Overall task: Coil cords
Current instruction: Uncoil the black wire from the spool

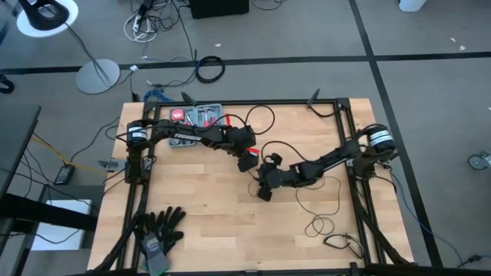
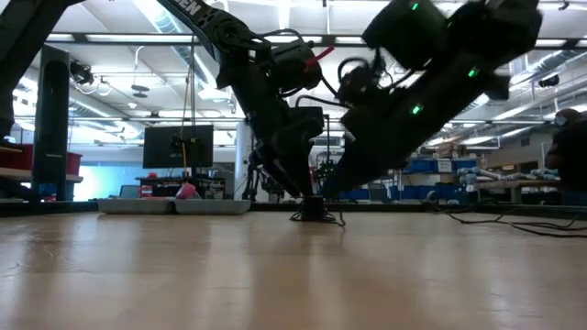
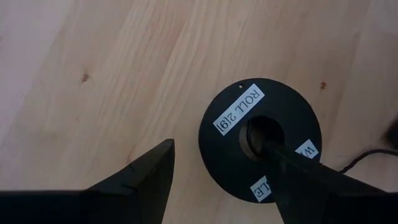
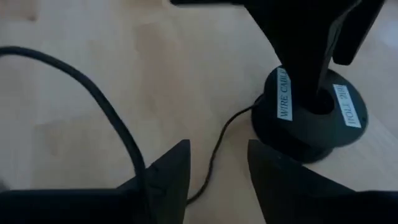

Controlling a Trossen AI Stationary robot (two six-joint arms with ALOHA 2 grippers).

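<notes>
While the left gripper (image 3: 217, 186) hangs directly over the black spool (image 3: 260, 140), one finger (image 3: 292, 171) reaches down into the spool's centre hole and the other stands spread well off to the side over bare wood, so it pins the spool from inside rather than pinching it. Just beside it, the right gripper (image 4: 214, 171) hovers low with its fingers spread apart and nothing between them; the thin black cord (image 4: 217, 149) runs along the tabletop (image 1: 199, 199) right between and beneath those fingers, leading on to the spool's base. Judged from this, the right arm is the nearer one to the loose cord, and its next pinch turns on the cord's line lying across the gap of its fingers.

From above, the rest of the cord trails away from the spool toward the right arm's side in slack loops (image 1: 326, 226). Both arms hide the spool from overhead, and where the cord's far end lies I cannot tell.
</notes>
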